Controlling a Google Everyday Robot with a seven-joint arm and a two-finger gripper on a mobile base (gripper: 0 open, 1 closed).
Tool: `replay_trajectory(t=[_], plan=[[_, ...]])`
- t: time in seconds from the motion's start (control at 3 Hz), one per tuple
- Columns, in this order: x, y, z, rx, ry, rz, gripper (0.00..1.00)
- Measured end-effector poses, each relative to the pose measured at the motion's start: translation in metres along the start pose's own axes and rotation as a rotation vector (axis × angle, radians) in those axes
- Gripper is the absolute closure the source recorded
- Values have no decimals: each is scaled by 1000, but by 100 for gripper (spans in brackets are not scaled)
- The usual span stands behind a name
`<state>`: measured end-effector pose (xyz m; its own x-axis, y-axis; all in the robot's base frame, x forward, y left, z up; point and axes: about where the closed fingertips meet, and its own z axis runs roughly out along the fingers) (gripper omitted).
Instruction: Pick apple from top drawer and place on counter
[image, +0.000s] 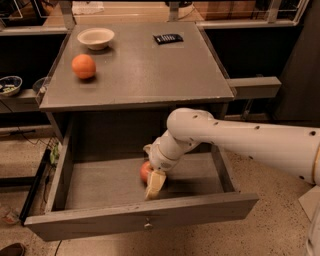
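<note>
Risk: off-centre hold lets apple (145, 171) roll away or drop before reaching counter (140, 65). It lies mid drawer (140, 216); claw (153, 186) is low at its right side, seemingly touching; can't tell whether closed on it.

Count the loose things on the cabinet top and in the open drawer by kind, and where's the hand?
Fruit: 2, orange on counter, apple in top drawer
Bowl: 1
Black gadget: 1
Total: 4
Hand: in the drawer, beside the apple
</note>
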<state>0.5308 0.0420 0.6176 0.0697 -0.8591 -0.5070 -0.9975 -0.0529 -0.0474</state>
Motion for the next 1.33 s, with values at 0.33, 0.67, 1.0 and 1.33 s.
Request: replay_trajectory(t=[0.33, 0.67, 1.0, 1.33], plan=[[0, 0, 0, 0, 0, 0, 25], [0, 0, 0, 0, 0, 0, 56], [0, 0, 0, 0, 0, 0, 80], [0, 0, 0, -1, 0, 1, 100]])
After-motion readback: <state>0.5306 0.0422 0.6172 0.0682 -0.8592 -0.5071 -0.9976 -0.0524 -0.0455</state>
